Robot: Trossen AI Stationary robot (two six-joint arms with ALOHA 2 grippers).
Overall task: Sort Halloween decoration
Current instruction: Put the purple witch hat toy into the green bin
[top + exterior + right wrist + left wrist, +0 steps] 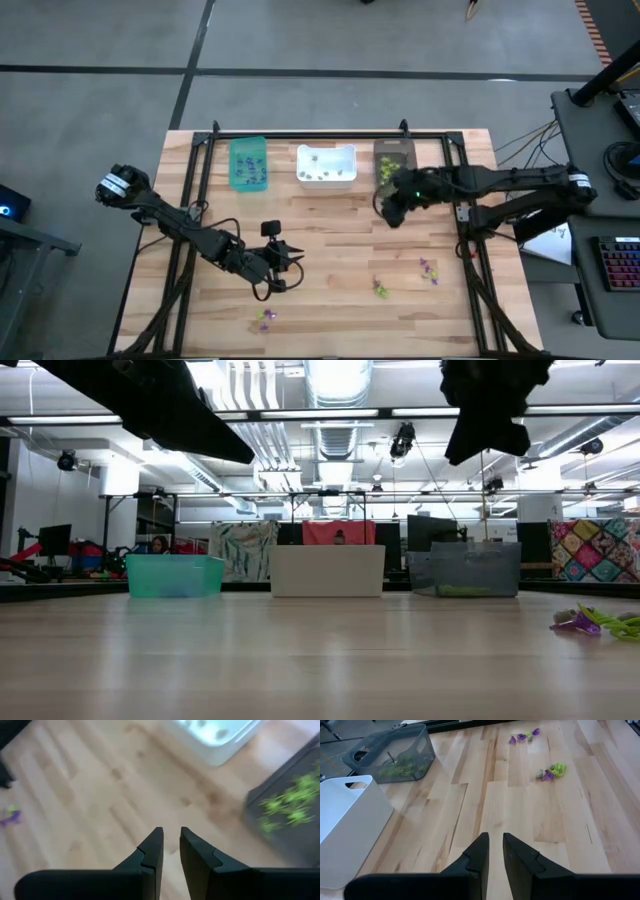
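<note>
Closest to the table-level camera is a little purple-and-lime clump of Halloween decoration (600, 622) lying loose on the worktop (330, 250). From above you can see three loose clumps: one near the front edge (265, 318), one mid-front (380, 288) and one a bit to the right of it (428, 267).

Already sorted: purple bits in the teal bin (249, 163), pale ones in the white bin (327, 165), lime ones in the dark bin (393, 160).

Right gripper (170, 840) sits just in front of the dark bin, fingers narrow with only a slim gap, nothing between them. Left gripper (495, 847) hangs over the middle of the worktop, well away from every clump, fingers also nearly together and empty.

What worries me:
- the clumps mix colours, so a pinch could grab two trinkets at once and drop a purple in with the greens
- the pieces are tiny, so fingers this narrow could shove one away instead of straddling it; they'd want to widen first
- the front clump sits near the edge, so a nudge might send it off
- I think the right arm swinging back could clip the dark bin, though that wrist view is pretty smeared
</note>
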